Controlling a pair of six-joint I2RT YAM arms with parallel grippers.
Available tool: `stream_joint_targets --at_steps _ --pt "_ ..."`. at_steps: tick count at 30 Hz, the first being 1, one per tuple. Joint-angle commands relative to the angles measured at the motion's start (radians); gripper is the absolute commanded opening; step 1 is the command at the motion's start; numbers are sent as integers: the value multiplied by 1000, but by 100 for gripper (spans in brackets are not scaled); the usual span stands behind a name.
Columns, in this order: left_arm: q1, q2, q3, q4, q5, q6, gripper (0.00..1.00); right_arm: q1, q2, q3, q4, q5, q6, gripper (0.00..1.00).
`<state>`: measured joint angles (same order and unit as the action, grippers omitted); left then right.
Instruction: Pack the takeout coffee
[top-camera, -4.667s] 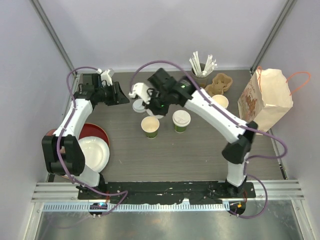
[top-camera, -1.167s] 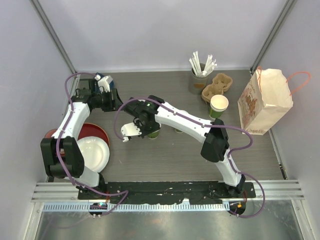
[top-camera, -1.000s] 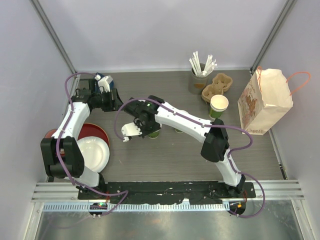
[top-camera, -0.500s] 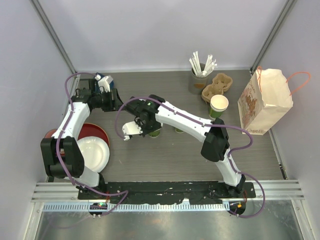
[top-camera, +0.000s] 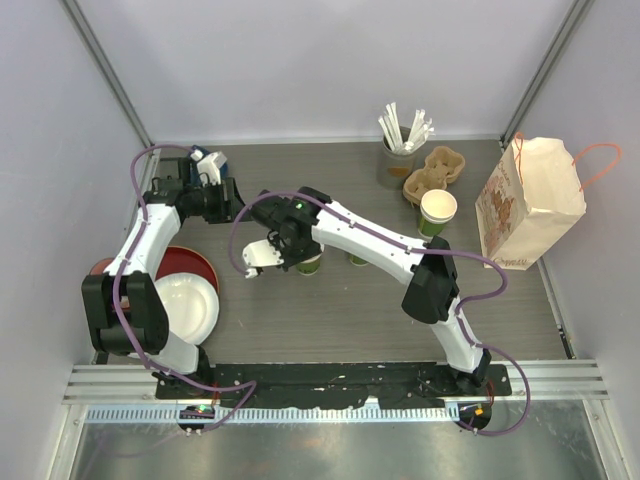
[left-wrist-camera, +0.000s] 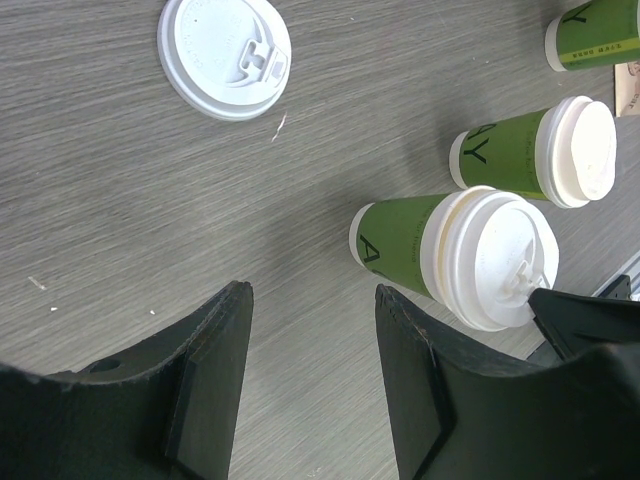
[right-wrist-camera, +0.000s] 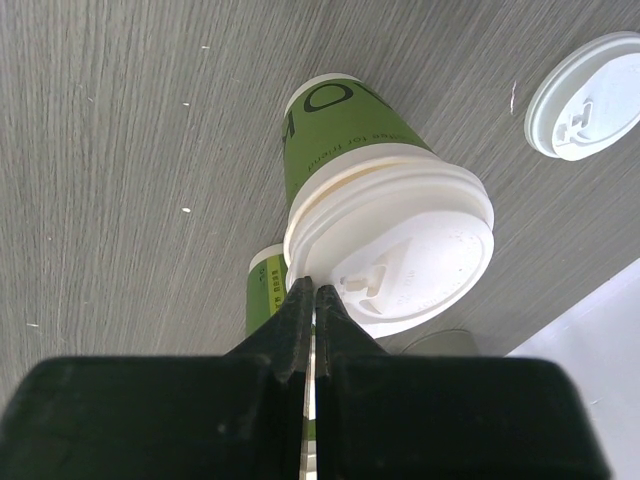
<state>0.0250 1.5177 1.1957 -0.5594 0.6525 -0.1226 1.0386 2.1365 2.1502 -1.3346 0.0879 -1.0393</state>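
The grey wood-grain table (top-camera: 340, 320) sits in a white-walled booth. Near its middle stands the green coffee cup (right-wrist-camera: 345, 130), open a few seconds ago and now wearing a white lid (right-wrist-camera: 400, 265). A cream sliver of rim suggests the lid still needs pressing down before packing. The right gripper (right-wrist-camera: 313, 292), pinched together on nothing, touches the lid's edge. The left gripper (left-wrist-camera: 312, 295) hovers, half open and empty, near a loose lid (left-wrist-camera: 224, 55). The paper bag (top-camera: 530, 200) stands well apart.
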Motion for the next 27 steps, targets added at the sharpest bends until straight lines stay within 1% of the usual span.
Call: stream_joint_targets --at_steps 1,13,27 --pt "4 -2 25 -7 29 14 56 -2 -15 17 -9 -5 8 1" --pt "3 -5 30 -14 35 17 56 -5 0 -32 8 -10 25 1" --pt "4 -1 38 -16 39 18 56 -5 -12 -6 49 30 45 1"
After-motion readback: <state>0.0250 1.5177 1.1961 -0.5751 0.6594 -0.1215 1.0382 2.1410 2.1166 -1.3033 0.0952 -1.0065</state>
